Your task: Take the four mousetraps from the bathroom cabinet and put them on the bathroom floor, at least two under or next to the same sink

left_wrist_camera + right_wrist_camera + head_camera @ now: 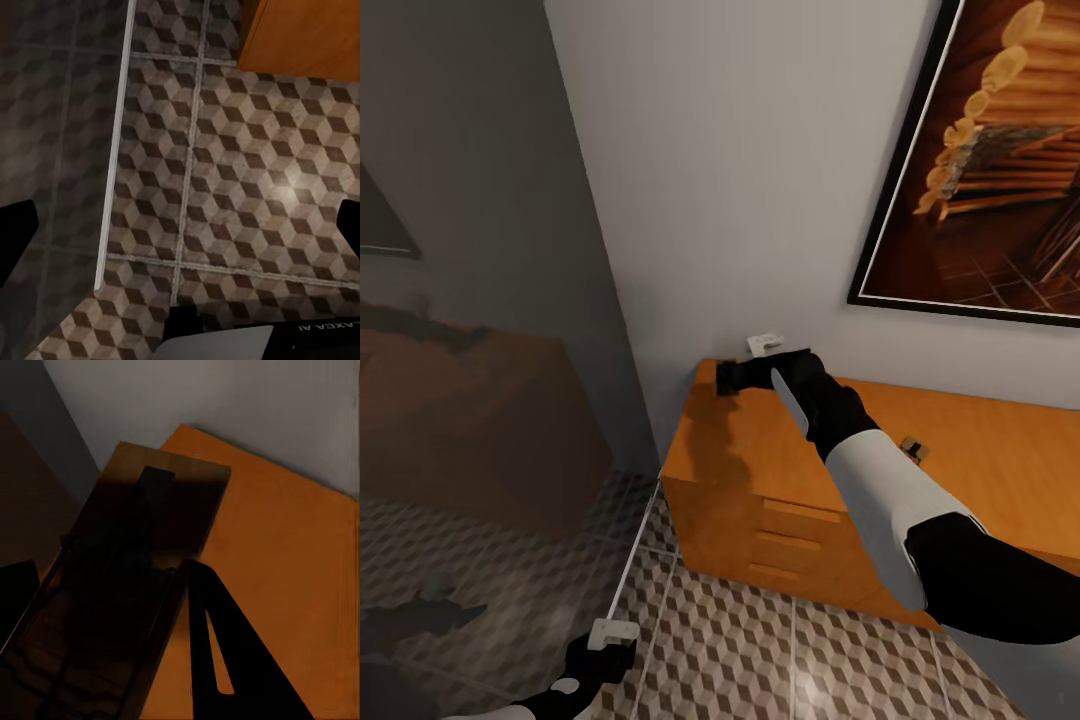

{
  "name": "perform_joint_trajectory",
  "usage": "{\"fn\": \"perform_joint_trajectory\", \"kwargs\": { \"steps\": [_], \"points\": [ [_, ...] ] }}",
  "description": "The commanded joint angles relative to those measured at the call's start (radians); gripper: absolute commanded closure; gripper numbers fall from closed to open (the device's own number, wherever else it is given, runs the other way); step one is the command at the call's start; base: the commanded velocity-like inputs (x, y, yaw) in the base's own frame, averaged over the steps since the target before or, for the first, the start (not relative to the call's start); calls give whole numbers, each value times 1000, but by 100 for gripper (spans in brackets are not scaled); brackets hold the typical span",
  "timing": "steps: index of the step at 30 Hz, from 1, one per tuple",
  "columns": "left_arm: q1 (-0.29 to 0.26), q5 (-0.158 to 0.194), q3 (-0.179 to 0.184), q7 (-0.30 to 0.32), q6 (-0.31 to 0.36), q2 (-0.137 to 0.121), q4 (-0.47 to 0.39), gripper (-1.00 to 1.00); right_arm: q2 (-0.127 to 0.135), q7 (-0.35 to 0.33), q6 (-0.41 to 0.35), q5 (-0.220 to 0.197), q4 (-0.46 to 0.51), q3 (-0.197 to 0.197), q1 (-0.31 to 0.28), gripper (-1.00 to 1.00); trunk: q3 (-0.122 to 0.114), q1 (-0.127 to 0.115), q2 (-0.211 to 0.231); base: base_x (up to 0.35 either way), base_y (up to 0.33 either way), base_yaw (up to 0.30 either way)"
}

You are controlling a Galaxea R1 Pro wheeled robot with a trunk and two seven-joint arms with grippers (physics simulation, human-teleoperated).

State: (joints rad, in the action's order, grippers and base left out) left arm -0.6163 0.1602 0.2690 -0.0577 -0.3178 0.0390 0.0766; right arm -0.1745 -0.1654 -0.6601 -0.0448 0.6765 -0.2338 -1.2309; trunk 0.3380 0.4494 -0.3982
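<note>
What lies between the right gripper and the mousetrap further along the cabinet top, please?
In the head view, bare orange cabinet top and the robot's own forearm lie between the right gripper and that mousetrap.

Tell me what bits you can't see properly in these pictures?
- Right gripper, head view: its fingertips are a dark blob, so open or shut is unclear.
- Mousetrap, right wrist view: in deep shadow, cut off by the edge.
- Small thing on the cabinet, head view: too tiny to name.
- Left arm, head view: cut off by the edge.
</note>
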Motion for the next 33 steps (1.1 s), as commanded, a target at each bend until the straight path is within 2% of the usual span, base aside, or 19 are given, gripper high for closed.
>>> {"fn": "perform_joint_trajectory", "kwargs": {
  "steps": [1, 6, 13, 33],
  "points": [
    [-2, 9, 9, -1, -7, 1, 5, -100, 0, 3, -10, -4, 7, 0, -1, 100, 2, 1, -2, -5, 0, 0],
    [-2, 9, 9, -1, -7, 2, 5, -100, 0, 14, -28, -4, 28, -1, -1, 100, 2, 1, -2, -92, 0, 0],
    [-2, 9, 9, -1, -7, 2, 5, -100, 0, 16, -30, -4, 31, -2, -1, 100, 2, 1, -2, -281, -49, 0],
    [-2, 9, 9, -1, -7, 2, 5, -100, 0, 19, -30, -4, 29, -4, -1, 100, 2, 1, -2, -297, -153, 0]
  ]
}}
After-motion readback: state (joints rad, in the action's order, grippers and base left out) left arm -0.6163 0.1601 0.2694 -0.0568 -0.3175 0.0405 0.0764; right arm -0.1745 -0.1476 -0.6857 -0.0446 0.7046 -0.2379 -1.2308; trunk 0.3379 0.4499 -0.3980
